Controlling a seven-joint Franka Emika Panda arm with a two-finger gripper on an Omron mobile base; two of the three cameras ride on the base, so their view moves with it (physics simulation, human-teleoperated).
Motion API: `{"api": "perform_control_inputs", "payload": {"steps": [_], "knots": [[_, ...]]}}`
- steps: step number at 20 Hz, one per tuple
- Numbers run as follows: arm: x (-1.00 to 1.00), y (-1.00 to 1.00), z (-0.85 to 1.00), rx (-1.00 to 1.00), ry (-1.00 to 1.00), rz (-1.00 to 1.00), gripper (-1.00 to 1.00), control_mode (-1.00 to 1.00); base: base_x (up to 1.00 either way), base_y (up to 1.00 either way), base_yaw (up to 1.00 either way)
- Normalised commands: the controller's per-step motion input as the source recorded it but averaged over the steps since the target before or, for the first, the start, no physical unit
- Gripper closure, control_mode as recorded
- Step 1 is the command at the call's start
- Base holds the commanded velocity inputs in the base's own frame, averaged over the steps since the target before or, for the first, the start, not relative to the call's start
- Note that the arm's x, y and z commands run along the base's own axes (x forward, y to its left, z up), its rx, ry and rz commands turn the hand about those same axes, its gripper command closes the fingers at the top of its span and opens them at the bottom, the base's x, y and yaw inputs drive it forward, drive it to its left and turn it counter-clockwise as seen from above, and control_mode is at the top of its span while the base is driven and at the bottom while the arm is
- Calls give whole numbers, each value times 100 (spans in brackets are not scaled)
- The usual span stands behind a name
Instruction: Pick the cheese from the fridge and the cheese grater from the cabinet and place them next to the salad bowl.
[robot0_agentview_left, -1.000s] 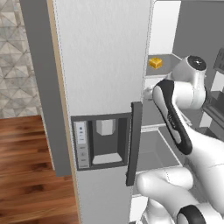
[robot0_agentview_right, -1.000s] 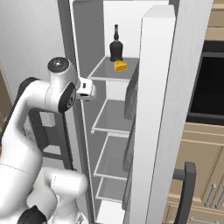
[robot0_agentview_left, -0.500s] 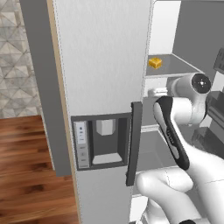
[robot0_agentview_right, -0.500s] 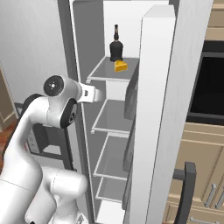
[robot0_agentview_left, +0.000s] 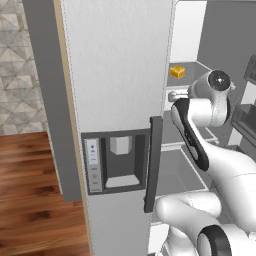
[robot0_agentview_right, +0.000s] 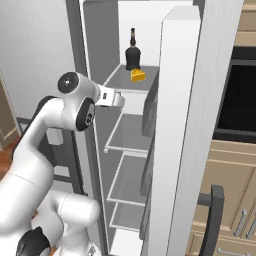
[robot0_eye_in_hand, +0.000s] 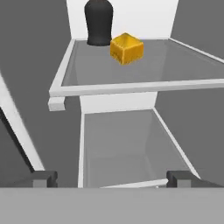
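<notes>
While the fridge door stands swung open, the gripper sits at the compartment mouth with its jaws spread wide and nothing between them, lower than the shelf carrying the cheese. That yellow-orange wedge rests near the shelf's back, just beside and to the right of a dark bottle. A sound approach would raise the hand above the shelf's front lip, advance level, and close on the wedge from the side away from the bottle.

1. Glossy white arm, rounded shell segments throughout.
2. Dark grey bands at the joints, round dark cap on the elbow.
3. Two small dark fingertips, squared and blocky.
</notes>
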Motion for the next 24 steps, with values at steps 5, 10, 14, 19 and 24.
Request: {"api": "perform_control_inputs", "payload": {"steps": [5, 10, 14, 19, 24], "knots": [[34, -15, 24, 3, 11, 0, -100, -100, 0, 0, 0], [10, -17, 21, 4, 5, 0, -100, -100, 0, 0, 0], [18, -18, 3, 0, -6, 0, -100, -100, 0, 0, 0], [27, -16, 2, 0, -15, 0, -100, -100, 0, 0, 0], [34, -14, 1, 0, -12, 0, -100, -100, 0, 0, 0]]}}
